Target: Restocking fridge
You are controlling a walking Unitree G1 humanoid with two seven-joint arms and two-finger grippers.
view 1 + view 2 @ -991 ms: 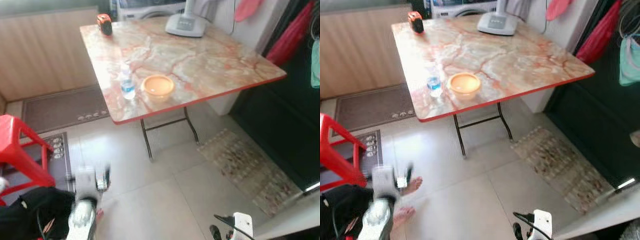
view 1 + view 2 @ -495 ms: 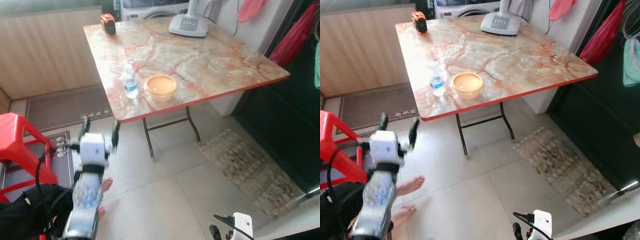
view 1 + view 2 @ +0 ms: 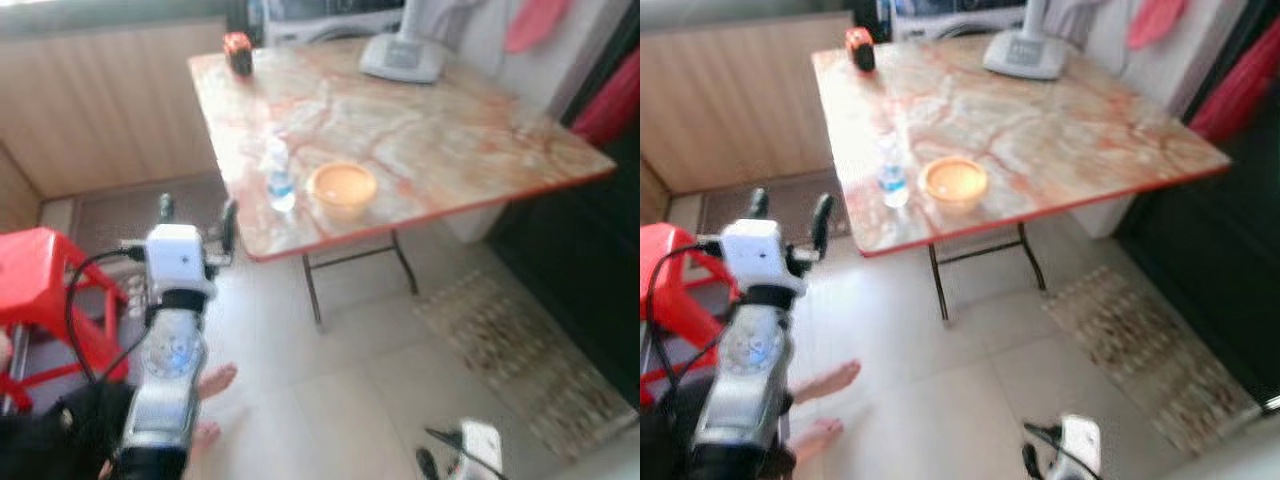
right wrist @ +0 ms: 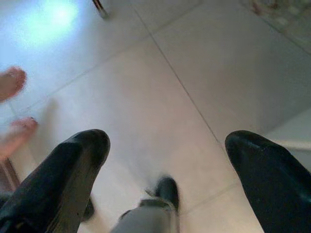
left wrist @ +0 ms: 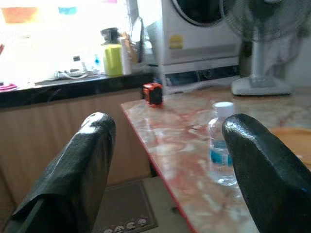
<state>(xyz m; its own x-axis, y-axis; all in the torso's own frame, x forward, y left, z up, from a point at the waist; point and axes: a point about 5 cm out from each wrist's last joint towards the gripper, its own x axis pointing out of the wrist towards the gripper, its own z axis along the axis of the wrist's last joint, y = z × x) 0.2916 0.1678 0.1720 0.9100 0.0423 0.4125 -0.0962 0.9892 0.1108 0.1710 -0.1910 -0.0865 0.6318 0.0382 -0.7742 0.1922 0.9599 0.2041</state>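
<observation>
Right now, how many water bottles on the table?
1. The water bottle stands near the marble table's front edge, just left of the orange bowl, apart from it. Left gripper is raised, short of the table. No others visible.

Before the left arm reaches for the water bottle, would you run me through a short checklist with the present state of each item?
1. Left gripper open: ok, the fingers stand wide apart.
2. Water bottle upright, near the table edge: ok.
3. Bottle lined up between the fingers: not ok, in the left wrist view it sits close to one finger.
4. Gripper at the bottle: not ok, it is short of the table.
5. Orange bowl apart from the bottle: ok.
6. Person's feet on the floor beside the arm: not ok, mind them.
</observation>
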